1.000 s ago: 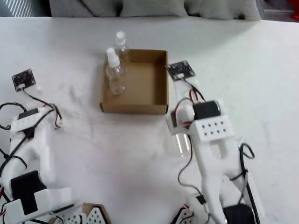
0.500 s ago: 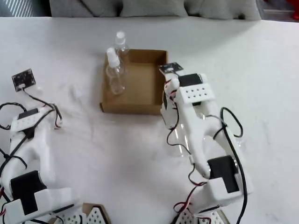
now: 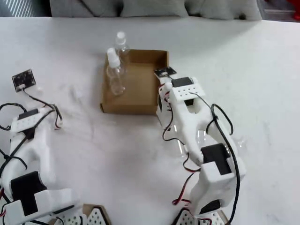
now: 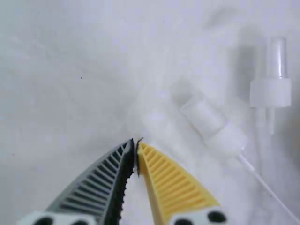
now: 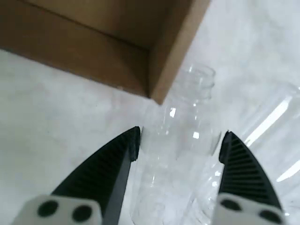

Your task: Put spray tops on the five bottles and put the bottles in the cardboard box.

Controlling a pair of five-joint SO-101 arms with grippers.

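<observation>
Two bottles already wear spray tops. One capped bottle stands inside the cardboard box against its left wall. The other capped bottle is at the box's far left corner, and I cannot tell whether it is inside or just outside.

The step in hand looks like a pickup. The right tool is open, with a jaw on either side of a clear uncapped bottle. That bottle lies on the desk just off the box's near right corner.

To do this well, the jaws should close squarely on the bottle's body, not the neck, and only gently. Thin clear plastic will probably flex or squirt out under a hard grip. The bottle's mouth sits close to the box corner, so a straight lift before any turn seems safest.

The bottle needs a top before it is boxed, so it should go left, toward the loose tops. There the left tool is closed on nothing, near a spray top trailing a thin tube. A second spray top lies just beside it.

From above, the right arm covers its tool and most of the lying bottles. A neighbouring clear bottle is cut off at the edge of the right wrist view, so I cannot count how many bottles remain uncapped.
</observation>
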